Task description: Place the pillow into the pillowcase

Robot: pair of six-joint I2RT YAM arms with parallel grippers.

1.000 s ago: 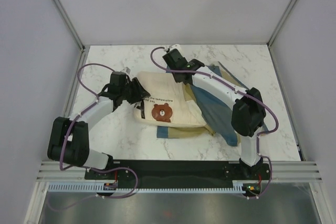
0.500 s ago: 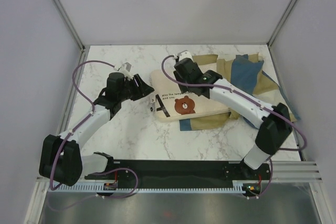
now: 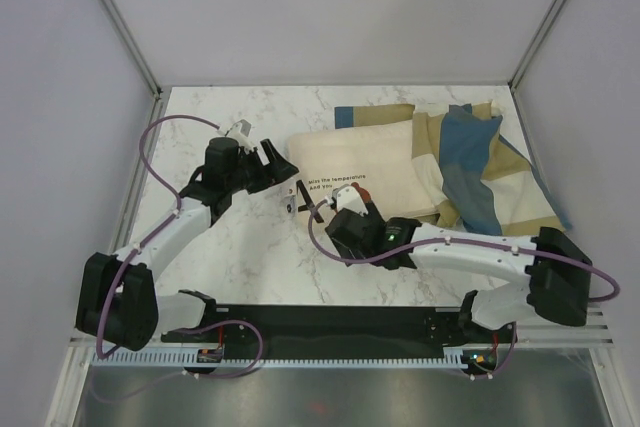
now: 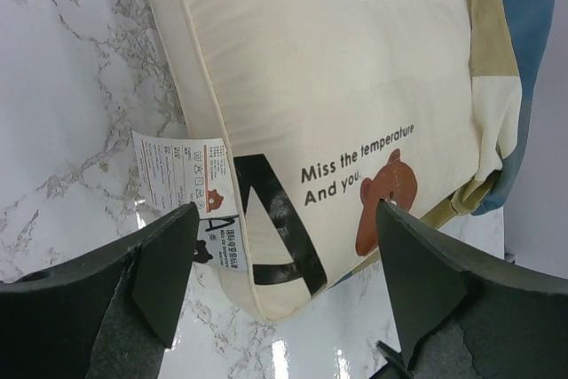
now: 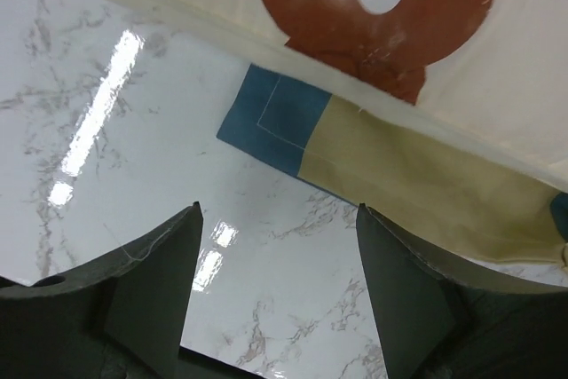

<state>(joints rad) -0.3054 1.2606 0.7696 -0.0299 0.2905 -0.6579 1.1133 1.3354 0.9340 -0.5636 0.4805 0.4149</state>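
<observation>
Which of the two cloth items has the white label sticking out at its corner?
The pillow, the cream one with the bear face; its label sits beside the black mark. The checked pillowcase shows none.

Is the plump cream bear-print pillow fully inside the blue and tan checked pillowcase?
No, the pillow lies with printed face uncovered, the checked pillowcase bunched at its right.
</observation>
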